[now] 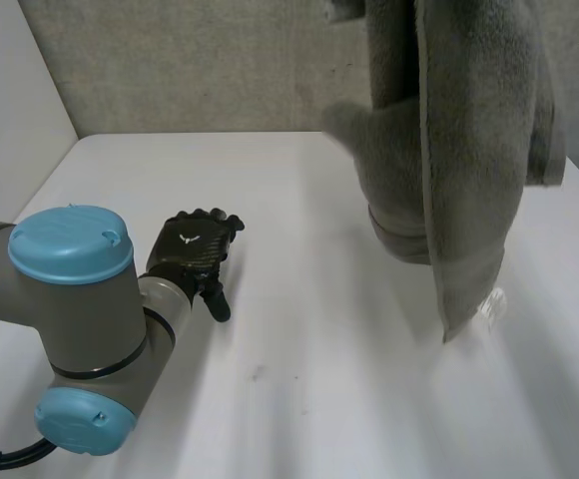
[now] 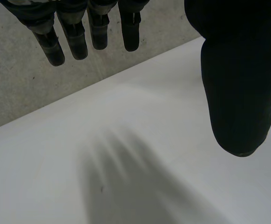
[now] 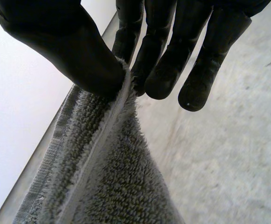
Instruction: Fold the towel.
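Observation:
A grey towel (image 1: 459, 130) hangs high over the right half of the white table (image 1: 299, 379), its lower folds and one corner dangling close to the tabletop. My right hand (image 3: 159, 46) pinches the towel (image 3: 103, 177) at its hemmed edge between thumb and fingers. Far to the left, my left hand (image 1: 192, 251) hovers just above the table, apart from the towel, palm down. Its fingers (image 2: 72, 32) and thumb are straight and spread, holding nothing.
A grey wall (image 1: 200, 60) runs along the table's far edge. My left arm's grey joint with light-blue caps (image 1: 80, 329) stands at the front left of the table.

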Motion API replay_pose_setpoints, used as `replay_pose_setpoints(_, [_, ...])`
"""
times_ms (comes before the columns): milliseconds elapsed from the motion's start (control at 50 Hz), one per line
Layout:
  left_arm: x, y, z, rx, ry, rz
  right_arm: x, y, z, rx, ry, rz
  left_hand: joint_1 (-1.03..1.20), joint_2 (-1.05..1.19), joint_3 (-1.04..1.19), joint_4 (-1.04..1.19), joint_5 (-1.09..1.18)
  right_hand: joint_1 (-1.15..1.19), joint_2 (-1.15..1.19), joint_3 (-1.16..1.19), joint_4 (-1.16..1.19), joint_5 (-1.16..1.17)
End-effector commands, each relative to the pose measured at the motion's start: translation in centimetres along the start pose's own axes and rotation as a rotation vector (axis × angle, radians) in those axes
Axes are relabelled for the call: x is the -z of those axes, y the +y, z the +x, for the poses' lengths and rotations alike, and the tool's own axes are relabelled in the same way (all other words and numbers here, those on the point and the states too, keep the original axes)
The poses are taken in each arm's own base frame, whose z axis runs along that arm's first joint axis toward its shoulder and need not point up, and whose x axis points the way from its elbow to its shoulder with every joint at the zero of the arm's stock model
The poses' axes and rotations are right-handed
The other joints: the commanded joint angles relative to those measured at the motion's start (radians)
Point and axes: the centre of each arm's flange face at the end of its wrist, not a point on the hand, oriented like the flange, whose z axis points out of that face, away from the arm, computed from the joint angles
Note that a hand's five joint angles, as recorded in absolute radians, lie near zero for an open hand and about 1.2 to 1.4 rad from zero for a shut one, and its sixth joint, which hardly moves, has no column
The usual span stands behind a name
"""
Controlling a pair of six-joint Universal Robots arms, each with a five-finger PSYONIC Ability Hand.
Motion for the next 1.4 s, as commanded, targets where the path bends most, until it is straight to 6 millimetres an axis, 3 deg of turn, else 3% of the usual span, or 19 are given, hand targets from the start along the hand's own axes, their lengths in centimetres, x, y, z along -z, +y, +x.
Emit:
replay_pose_setpoints(20, [-0.1,0.2,0.0,0.016,-0.003,-0.007,0.3,7.3,-1.0,0.089,-0.026,-0.215,-0.036,0.017,0.017,0.016,-0.004,0.053,0.065,0.057,0.054,0.058])
replay_pose_setpoints(60, [-0.2,0.2,-0.1,0.017,-0.005,0.002,0.2,11.2,-0.9,0.155,-0.033,-0.308,-0.033,0.020,0.019,0.019,-0.001,0.053,0.065,0.057,0.054,0.058])
replay_pose_setpoints(80, [-0.2,0.2,-0.1,0.017,-0.005,0.002,0.2,11.2,-0.9,0.155,-0.033,-0.308,-0.033,0.020,0.019,0.019,-0.001,0.053,0.065,0.057,0.054,0.058])
replay_pose_setpoints(120, [-0.3,0.2,-0.2,0.019,-0.010,0.006,-0.1,14.4,-0.9,0.226,-0.031,-0.364,-0.033,0.020,0.019,0.019,-0.001,0.053,0.065,0.057,0.054,0.058])
replay_pose_setpoints(200, [-0.3,0.3,-0.3,0.019,-0.013,0.003,-0.6,16.8,-0.4,0.310,0.014,-0.399,-0.033,0.020,0.019,0.019,-0.001,0.001,0.013,0.005,0.003,0.006])
replay_pose_setpoints(260, [-0.3,0.3,-0.3,0.019,-0.013,0.004,-1.1,19.1,0.6,0.426,0.066,-0.436,-0.033,0.020,0.019,0.019,-0.001,-0.401,-0.389,-0.397,-0.400,-0.396])
replay_pose_setpoints(280, [-0.3,0.3,-0.3,0.019,-0.013,0.004,-1.2,20.4,1.3,0.499,0.082,-0.465,-0.033,0.020,0.019,0.019,-0.001,-0.680,-0.668,-0.676,-0.679,-0.675])
replay_pose_setpoints(300, [-0.3,0.3,-0.3,0.019,-0.013,0.004,-1.2,20.5,1.3,0.500,0.082,-0.465,-0.033,0.020,0.019,0.019,-0.001,-0.683,-0.671,-0.679,-0.681,-0.678])
replay_pose_setpoints(340, [-0.3,0.3,-0.3,0.019,-0.013,0.004,-1.2,23.4,4.0,0.637,0.123,-0.555,-0.033,0.020,0.019,0.019,-0.001,-1.034,-1.022,-1.030,-1.032,-1.029])
replay_pose_setpoints(440, [-0.3,0.3,-0.3,0.018,-0.013,0.004,0.5,26.9,8.8,0.696,0.177,-0.728,-0.033,0.020,0.019,0.019,-0.001,-1.169,-1.157,-1.165,-1.167,-1.163])
replay_pose_setpoints(580, [0.0,0.0,-0.2,0.009,-0.011,0.010,3.9,27.6,11.3,0.612,0.136,-0.866,-0.025,0.029,0.028,0.027,0.008,-1.169,-1.157,-1.165,-1.167,-1.163])
replay_pose_setpoints(720, [0.4,-0.9,0.2,0.003,0.006,0.044,9.5,26.3,10.1,0.439,-0.087,-0.937,-0.022,0.031,0.031,0.030,0.011,-1.107,-1.094,-1.102,-1.105,-1.101])
replay_pose_setpoints(940, [-1.7,-2.5,2.2,-0.041,0.142,0.127,16.9,26.4,7.0,0.276,-0.145,-0.896,-0.001,0.052,0.052,0.051,0.031,-0.950,-0.938,-0.946,-0.948,-0.945])
replay_pose_setpoints(1060, [-4.1,-1.0,3.9,-0.119,0.276,0.111,20.7,26.4,5.3,0.232,-0.223,-0.934,-0.004,0.049,0.049,0.048,0.028,-0.974,-0.961,-0.969,-0.972,-0.968])
replay_pose_setpoints(1260, [-6.1,2.6,4.9,-0.129,0.309,0.036,22.2,28.0,5.0,0.240,-0.224,-0.915,0.002,0.055,0.055,0.054,0.034,-0.983,-0.970,-0.978,-0.981,-0.977])
replay_pose_setpoints(1320, [-6.4,3.4,5.4,-0.132,0.319,0.020,22.3,28.6,4.8,0.245,-0.230,-0.912,0.131,0.184,0.184,0.183,0.163,-0.942,-0.930,-0.938,-0.940,-0.936])
replay_pose_setpoints(1360, [-6.5,4.0,5.7,-0.134,0.320,0.009,22.4,28.9,4.7,0.244,-0.236,-0.915,0.534,0.587,0.587,0.586,0.566,-0.851,-0.838,-0.846,-0.849,-0.845])
replay_pose_setpoints(1380, [-6.5,4.0,5.7,-0.134,0.320,0.009,22.4,29.1,4.8,0.247,-0.234,-0.917,0.536,0.589,0.589,0.588,0.569,-0.583,-0.571,-0.579,-0.581,-0.578])
replay_pose_setpoints(1400, [-6.5,4.1,5.6,-0.132,0.316,0.007,22.1,29.1,4.9,0.252,-0.228,-0.913,0.836,0.889,0.888,0.888,0.868,-0.246,-0.234,-0.242,-0.244,-0.241])
